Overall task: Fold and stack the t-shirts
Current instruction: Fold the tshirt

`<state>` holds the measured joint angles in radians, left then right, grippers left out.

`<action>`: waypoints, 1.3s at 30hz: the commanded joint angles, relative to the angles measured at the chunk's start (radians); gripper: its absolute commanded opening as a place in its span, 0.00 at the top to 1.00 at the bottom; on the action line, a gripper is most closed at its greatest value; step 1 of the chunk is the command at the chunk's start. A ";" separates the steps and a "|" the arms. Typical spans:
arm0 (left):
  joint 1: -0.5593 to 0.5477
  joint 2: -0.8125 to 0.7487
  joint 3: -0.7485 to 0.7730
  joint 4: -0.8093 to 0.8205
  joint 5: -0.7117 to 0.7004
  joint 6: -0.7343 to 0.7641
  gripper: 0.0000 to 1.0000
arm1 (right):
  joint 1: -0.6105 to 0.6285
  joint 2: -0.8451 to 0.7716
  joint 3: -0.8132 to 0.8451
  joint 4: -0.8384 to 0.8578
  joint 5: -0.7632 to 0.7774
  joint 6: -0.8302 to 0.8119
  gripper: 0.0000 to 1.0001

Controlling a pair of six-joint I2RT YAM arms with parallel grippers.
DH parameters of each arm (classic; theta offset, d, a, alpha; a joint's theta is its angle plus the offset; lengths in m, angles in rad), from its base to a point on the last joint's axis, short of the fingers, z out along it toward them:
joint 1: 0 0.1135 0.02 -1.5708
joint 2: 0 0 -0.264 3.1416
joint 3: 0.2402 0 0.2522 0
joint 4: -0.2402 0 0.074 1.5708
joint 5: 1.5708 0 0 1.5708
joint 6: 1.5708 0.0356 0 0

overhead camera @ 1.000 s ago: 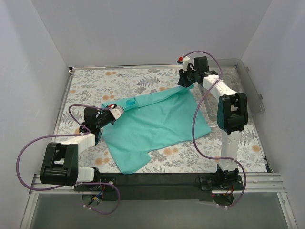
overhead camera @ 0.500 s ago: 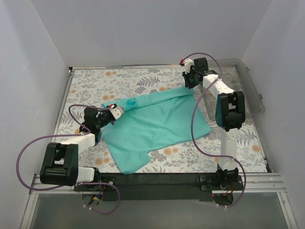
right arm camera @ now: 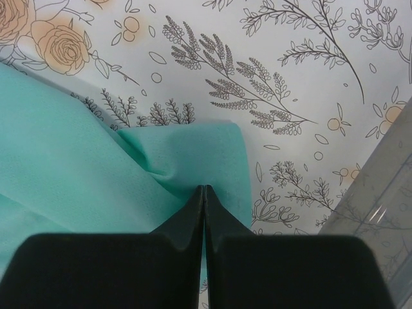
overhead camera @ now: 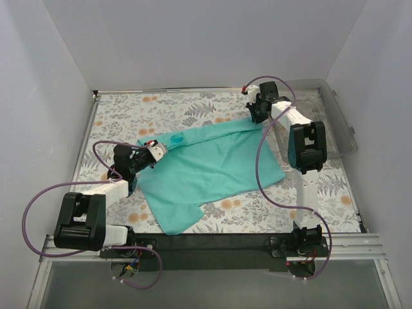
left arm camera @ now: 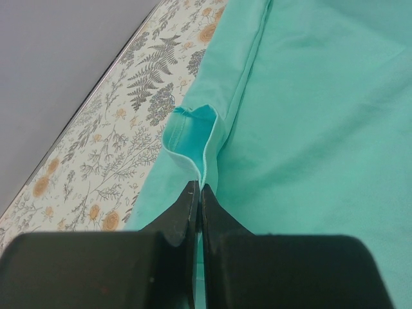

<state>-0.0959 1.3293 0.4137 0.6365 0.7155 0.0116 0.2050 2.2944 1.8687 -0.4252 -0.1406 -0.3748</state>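
we see the teal t-shirt (overhead camera: 212,167) spread on the flowered counter (overhead camera: 129,112) between white walls (overhead camera: 193,38); our left pincer (overhead camera: 156,149) clamps its left edge, our right pincer (overhead camera: 256,118) its far corner near a clear bin (overhead camera: 338,129).

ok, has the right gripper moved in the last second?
Yes. In the top view the right gripper has shifted rightward, closer to the clear bin, and down onto the corner of the t-shirt that it now pinches.

Left arm (overhead camera: 109,188) bent low, left gripper (left arm camera: 198,187) pinched closed, right arm (overhead camera: 302,145) stretched far forward, right gripper (right arm camera: 204,188) pinched closed.
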 commanded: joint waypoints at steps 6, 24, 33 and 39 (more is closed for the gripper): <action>-0.007 -0.051 -0.009 -0.009 0.004 -0.002 1.00 | -0.022 -0.099 -0.020 -0.010 -0.017 -0.048 0.94; -0.011 -0.074 -0.024 -0.011 -0.005 -0.004 1.00 | 0.022 -0.138 -0.077 -0.006 -0.156 -0.067 0.86; -0.011 -0.084 -0.029 -0.009 -0.010 -0.004 1.00 | 0.022 -0.009 -0.022 -0.095 -0.051 -0.053 0.89; -0.011 -0.091 -0.035 -0.004 -0.013 -0.005 1.00 | 0.022 -0.032 -0.088 -0.099 -0.045 -0.082 0.91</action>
<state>-0.1024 1.2778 0.3981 0.6353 0.7128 0.0067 0.2283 2.2837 1.8153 -0.4763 -0.2096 -0.4343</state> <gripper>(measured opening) 0.019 0.099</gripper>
